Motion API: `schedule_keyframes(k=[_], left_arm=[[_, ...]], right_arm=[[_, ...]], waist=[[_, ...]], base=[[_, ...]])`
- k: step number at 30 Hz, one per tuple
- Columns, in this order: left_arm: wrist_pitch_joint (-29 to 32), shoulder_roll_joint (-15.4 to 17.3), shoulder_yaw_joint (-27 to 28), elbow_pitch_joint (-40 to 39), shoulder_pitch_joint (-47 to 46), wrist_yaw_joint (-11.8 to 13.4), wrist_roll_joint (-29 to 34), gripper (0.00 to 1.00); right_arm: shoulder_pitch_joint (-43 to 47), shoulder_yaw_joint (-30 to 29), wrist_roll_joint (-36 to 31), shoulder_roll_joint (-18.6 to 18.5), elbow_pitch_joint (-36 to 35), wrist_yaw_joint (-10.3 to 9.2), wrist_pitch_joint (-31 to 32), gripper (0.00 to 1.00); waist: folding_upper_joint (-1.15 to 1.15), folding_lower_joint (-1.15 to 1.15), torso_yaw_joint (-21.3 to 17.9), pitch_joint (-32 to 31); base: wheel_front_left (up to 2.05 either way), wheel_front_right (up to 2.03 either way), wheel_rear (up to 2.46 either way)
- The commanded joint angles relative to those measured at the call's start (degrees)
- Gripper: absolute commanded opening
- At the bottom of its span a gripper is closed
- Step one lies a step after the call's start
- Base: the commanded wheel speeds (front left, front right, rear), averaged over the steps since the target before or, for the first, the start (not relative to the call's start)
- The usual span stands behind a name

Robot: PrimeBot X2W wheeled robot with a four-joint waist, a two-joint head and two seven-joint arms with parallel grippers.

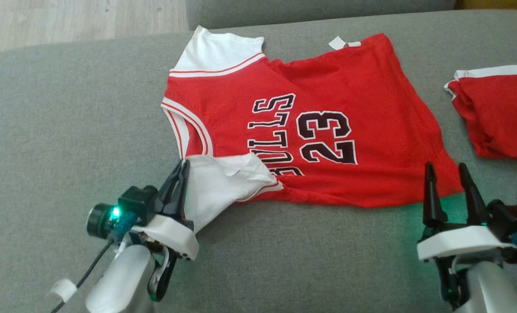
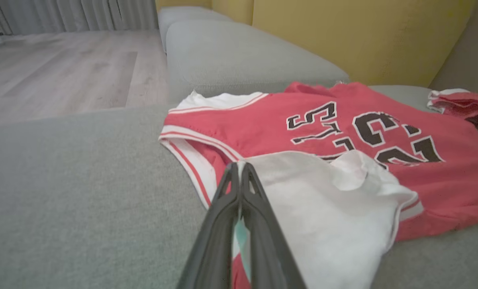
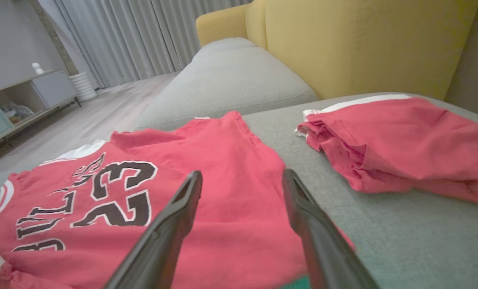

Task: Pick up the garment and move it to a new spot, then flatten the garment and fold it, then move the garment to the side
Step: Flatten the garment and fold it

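The garment (image 1: 328,143), a red jersey with white sleeves, black lettering and the number 23, lies spread on the grey sofa cushion (image 1: 67,130). My left gripper (image 1: 182,165) is shut on the edge of the near white sleeve (image 1: 223,182), which is folded over onto the red front. In the left wrist view the two fingers (image 2: 239,165) are pressed together at the sleeve (image 2: 323,208) edge. My right gripper (image 1: 446,169) stands open at the jersey's near hem corner, fingers upright. In the right wrist view its jaws (image 3: 242,176) are spread above the red cloth (image 3: 223,160), holding nothing.
A second red garment with a white band (image 1: 497,113) lies bunched at the right of the cushion (image 3: 403,136). A yellow sofa back (image 3: 363,44) rises behind. Another grey cushion (image 2: 243,56) and wooden floor (image 2: 62,68) lie beyond the far edge.
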Motion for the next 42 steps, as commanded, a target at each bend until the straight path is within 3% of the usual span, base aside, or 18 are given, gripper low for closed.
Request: schedule_keyframes(k=[1, 13, 17, 30, 31, 33, 38, 42], left_arm=[[-1.0, 1.5, 1.9, -2.2, -2.6, 0.7, 0.4, 0.00], [-4.0, 3.5, 3.5, -14.7, 1.1, 4.0, 1.8, 0.00], [-4.3, 4.0, 4.2, -17.7, 2.0, 5.4, 2.1, 0.00], [-3.9, 4.9, 2.5, -20.4, 3.1, 5.7, 3.1, 0.00], [-3.8, 5.0, 2.3, -20.3, 3.1, 5.7, 3.3, 0.00], [-3.7, 5.1, 2.0, -20.2, 3.2, 5.8, 3.4, 0.00], [-3.6, 6.1, 1.4, -20.3, 3.3, 6.4, 4.7, 0.00], [-3.9, 6.6, 2.3, -21.7, 2.9, 6.2, 3.9, 0.00]], right_arm=[[-1.2, 0.6, -0.7, -0.3, -1.1, -0.04, -0.6, 1.00], [-4.2, -7.7, -2.8, -0.3, 13.5, -0.04, 2.4, 1.00], [-6.0, -7.5, -2.9, -0.3, 17.2, -0.04, 2.2, 1.00], [-9.2, -4.7, -3.1, -0.3, 25.7, -0.04, 2.0, 1.00], [-9.4, -4.3, -2.9, -0.3, 26.2, -0.04, 2.0, 0.77], [-9.6, -3.7, -2.6, -0.3, 27.0, -0.04, 2.0, 0.00], [-10.6, -1.9, 0.7, -0.3, 26.0, -0.04, 0.9, 0.00], [-12.0, 0.8, 4.3, -0.3, 21.0, -0.04, 0.3, 0.00]], waist=[[0.00, 0.00, 0.1, -0.3], [0.00, 0.00, 0.8, -2.8], [0.00, 0.00, 1.6, -3.0], [0.00, 0.00, 3.3, -2.4], [0.00, 0.00, 3.3, -2.5], [0.00, 0.00, 3.2, -2.6], [0.00, 0.00, 2.7, -3.8], [0.00, 0.00, 2.1, -5.0]], base=[[0.00, 0.00, 0.00], [0.00, 0.00, 0.00], [0.00, 0.00, 0.00], [0.00, 0.00, 0.00], [0.00, 0.00, 0.00], [0.00, 0.00, 0.00], [0.00, 0.00, 0.00], [0.00, 0.00, 0.00]])
